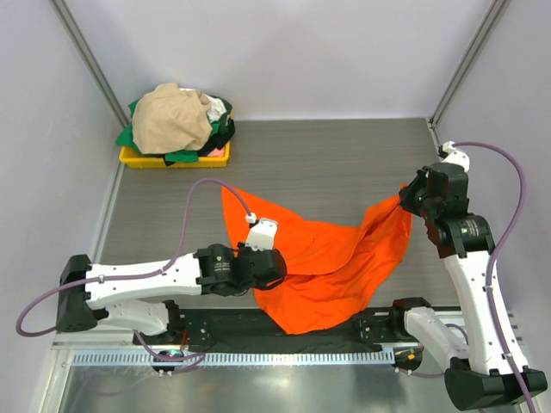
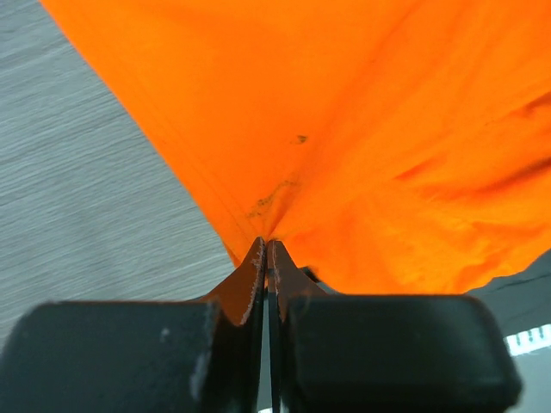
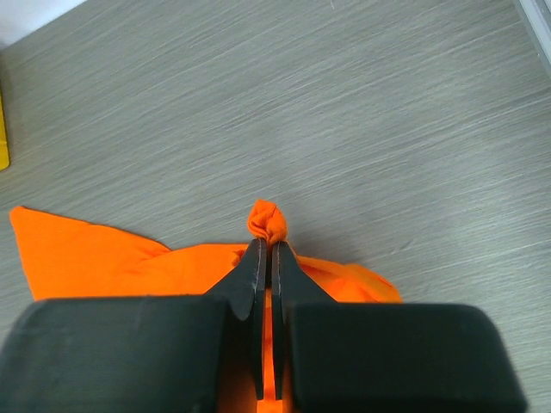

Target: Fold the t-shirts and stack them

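- early stage: nothing folded, no stack started on the table (image 1: pixel 327 159)
- orange t-shirt (image 1: pixel 331 267) lay near the table's front centre, crumpled and partly lifted, not flat
- left gripper (image 2: pixel 265 248) was clamped tight on the shirt's left edge, with cloth fanning out from the closed tips
- right gripper (image 3: pixel 264 245) was pinched on a bunched corner at the shirt's right side; a small knot of cloth poked past the tips, and that corner was raised off the table
- cloth sagged between the two grips; my read is that spreading was in hand and folds had not yet begun
- beige shirt (image 1: pixel 172 116), dark green shirt (image 1: pixel 129 136), white shirt (image 1: pixel 215 107) and black shirt (image 1: pixel 222 134) were heaped in the yellow bin (image 1: pixel 133 158) at the far left corner
- left to do: flatten and fold the orange one, then the four in the bin, then stack all
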